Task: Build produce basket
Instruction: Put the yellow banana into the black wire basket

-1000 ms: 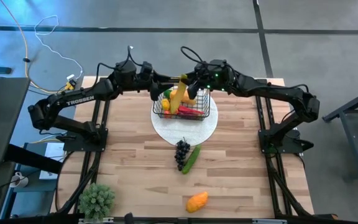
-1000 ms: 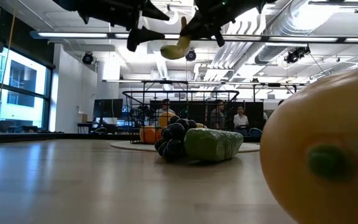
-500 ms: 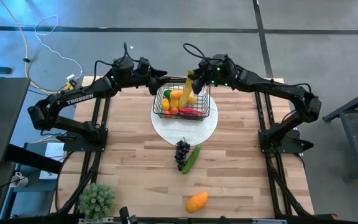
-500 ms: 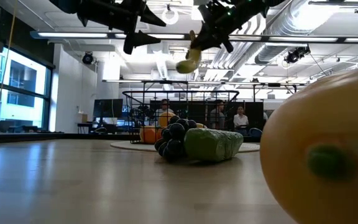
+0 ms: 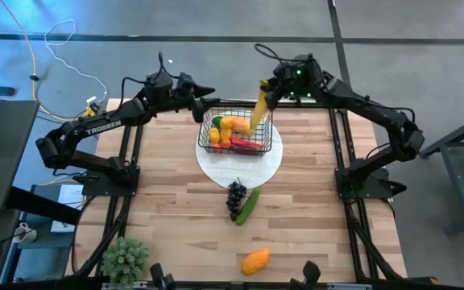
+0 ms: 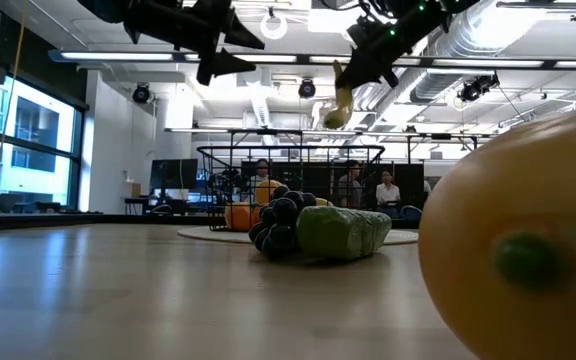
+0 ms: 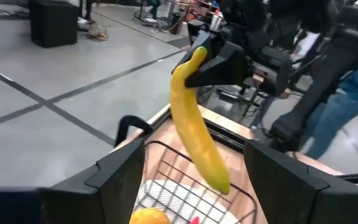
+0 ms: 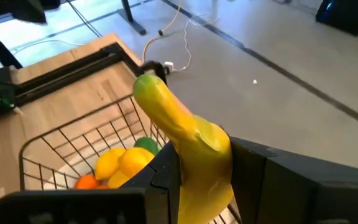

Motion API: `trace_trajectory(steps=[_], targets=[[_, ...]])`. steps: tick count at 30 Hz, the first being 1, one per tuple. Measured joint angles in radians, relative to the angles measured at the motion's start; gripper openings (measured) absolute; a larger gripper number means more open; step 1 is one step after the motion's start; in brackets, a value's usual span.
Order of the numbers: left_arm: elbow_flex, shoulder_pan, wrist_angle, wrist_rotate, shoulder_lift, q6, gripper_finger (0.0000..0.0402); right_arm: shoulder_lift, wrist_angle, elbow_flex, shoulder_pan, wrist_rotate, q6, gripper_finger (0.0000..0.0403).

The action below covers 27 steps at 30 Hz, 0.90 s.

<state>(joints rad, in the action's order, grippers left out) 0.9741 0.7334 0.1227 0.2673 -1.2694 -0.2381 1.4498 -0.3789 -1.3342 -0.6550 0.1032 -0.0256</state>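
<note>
Banana (image 5: 258, 117) pinched in the right gripper (image 5: 265, 90) above the basket (image 5: 237, 134); left gripper (image 5: 206, 97), lettered TROSSEN, gapes empty.

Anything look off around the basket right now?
Only the banana: the right gripper holds it by one end, hanging tilted above the basket edge, not inside. Grapes, cucumber and mango lie loose on the table.

Open tabletop (image 5: 176, 201) between plant (image 5: 125, 259) and grapes (image 5: 236, 196)
</note>
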Motion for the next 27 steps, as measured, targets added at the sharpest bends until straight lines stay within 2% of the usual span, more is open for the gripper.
trace_trajectory(steps=[6, 16, 23, 27], targets=[[0.0, 0.0, -0.02, -0.084, 0.0, 0.014, 0.0264, 0.007, -0.022, 0.025, -0.065, 0.082, 0.003, 0.0078], [0.0, 0.0, -0.061, -0.129, 0.0, 0.014, 0.0264, 0.008, 0.039, 0.14, -0.042, 0.089, 0.0, 0.0078], [0.0, 0.0, -0.075, -0.129, 0.0, 0.014, 0.0264, 0.044, 0.122, 0.2, 0.016, 0.012, 0.019, 0.0078], [0.0, -0.001, -0.075, -0.129, 0.0, 0.014, 0.0264, 0.086, 0.111, 0.206, 0.048, -0.034, 0.052, 0.0078]])
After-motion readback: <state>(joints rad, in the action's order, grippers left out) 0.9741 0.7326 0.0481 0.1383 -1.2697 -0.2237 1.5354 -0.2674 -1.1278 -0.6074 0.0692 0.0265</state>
